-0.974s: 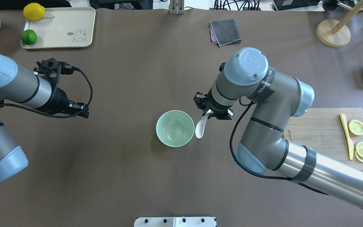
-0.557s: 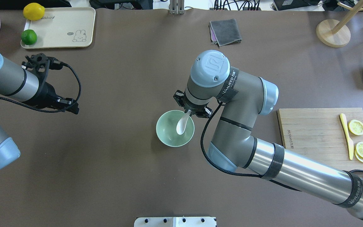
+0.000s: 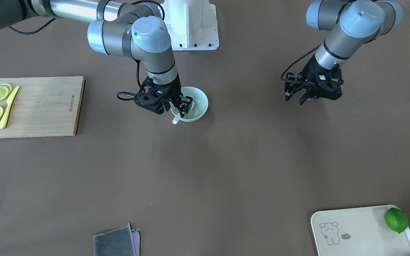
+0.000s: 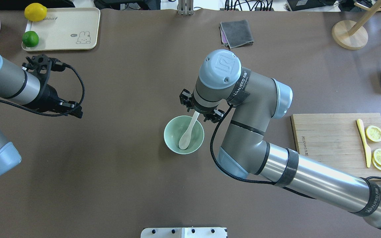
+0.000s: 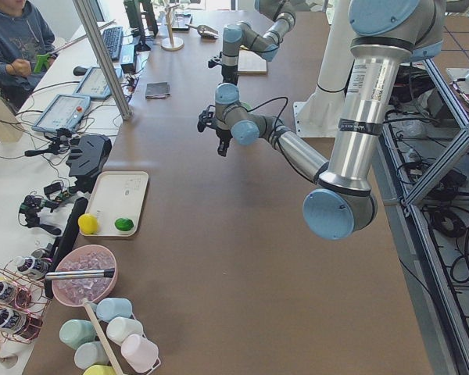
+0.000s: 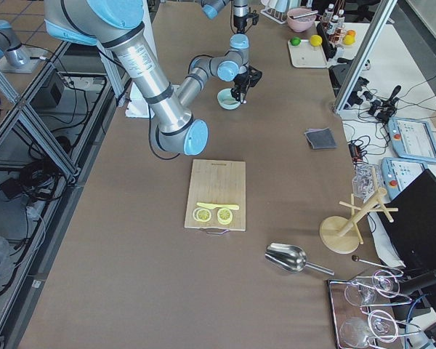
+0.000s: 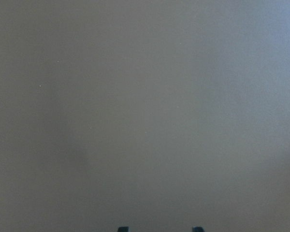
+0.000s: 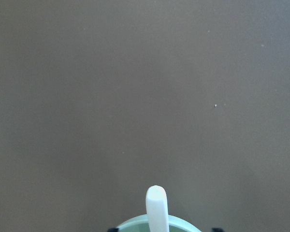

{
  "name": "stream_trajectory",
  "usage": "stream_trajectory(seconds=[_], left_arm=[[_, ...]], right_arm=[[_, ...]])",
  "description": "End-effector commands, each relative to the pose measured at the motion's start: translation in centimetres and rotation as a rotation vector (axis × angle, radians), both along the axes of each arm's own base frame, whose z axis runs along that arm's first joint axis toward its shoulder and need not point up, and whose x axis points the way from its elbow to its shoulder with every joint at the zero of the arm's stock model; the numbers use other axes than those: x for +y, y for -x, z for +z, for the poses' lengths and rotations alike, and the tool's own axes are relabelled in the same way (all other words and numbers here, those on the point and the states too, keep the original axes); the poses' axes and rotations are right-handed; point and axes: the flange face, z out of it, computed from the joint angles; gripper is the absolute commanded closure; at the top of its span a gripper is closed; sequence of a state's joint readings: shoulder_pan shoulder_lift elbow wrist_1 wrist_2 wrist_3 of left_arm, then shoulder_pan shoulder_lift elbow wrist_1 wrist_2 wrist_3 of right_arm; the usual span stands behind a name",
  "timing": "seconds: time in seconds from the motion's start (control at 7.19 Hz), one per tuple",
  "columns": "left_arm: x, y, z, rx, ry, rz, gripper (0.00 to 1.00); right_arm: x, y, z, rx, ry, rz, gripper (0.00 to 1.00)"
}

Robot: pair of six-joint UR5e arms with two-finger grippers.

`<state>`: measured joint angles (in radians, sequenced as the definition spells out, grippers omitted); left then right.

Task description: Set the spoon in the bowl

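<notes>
Step in hand, by judgement: release and withdrawal. The spoon (image 4: 187, 134) lies in the bowl (image 4: 172, 127), scoop toward 7 o'clock, handle leaning on the rim at 1 o'clock (overhead view). The right gripper (image 4: 199, 111) straddles the handle tip, fingers spread and touching neither side. Raise it vertically; sideways drift could catch the handle and lever the spoon out. The left gripper (image 3: 296, 99) hangs over the table (image 4: 111, 165) at 9 o'clock, fingers parted and empty. The bowl holds only the spoon. The tray (image 4: 61, 23) at 11 o'clock carries a lime (image 4: 30, 38) and a lemon (image 4: 35, 12).
</notes>
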<state>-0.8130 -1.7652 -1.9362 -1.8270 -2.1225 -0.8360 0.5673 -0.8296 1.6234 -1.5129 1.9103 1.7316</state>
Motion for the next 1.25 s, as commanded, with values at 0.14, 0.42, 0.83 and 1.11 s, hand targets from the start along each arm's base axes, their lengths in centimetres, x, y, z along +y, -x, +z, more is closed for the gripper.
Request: stream_trajectory(seconds=[0.14,0.42,0.83,1.11], left_arm=[[-1.8,3.3,1.5,-0.019,-0.001,-0.009,0.46],[-4.2,11.9,7.4,-0.098,-0.033,0.021,0.43],[-3.3,28.7,15.0,-0.154,-0.093,0.073,0.24],[0.7,34.8,19.8,-0.147,-0.089,0.059,0.03]], right_arm=[[0.4,-11.8,6.0,-0.011,-0.075,-0.052,0.00],[1.6,-23.3,14.2,0.042,-0.182,-0.181,0.00],[0.9,-41.6,28.1,0.153,-0.341,-0.359,0.00],[0.9,-52.4,36.9,0.145,-0.403,-0.410,0.00]])
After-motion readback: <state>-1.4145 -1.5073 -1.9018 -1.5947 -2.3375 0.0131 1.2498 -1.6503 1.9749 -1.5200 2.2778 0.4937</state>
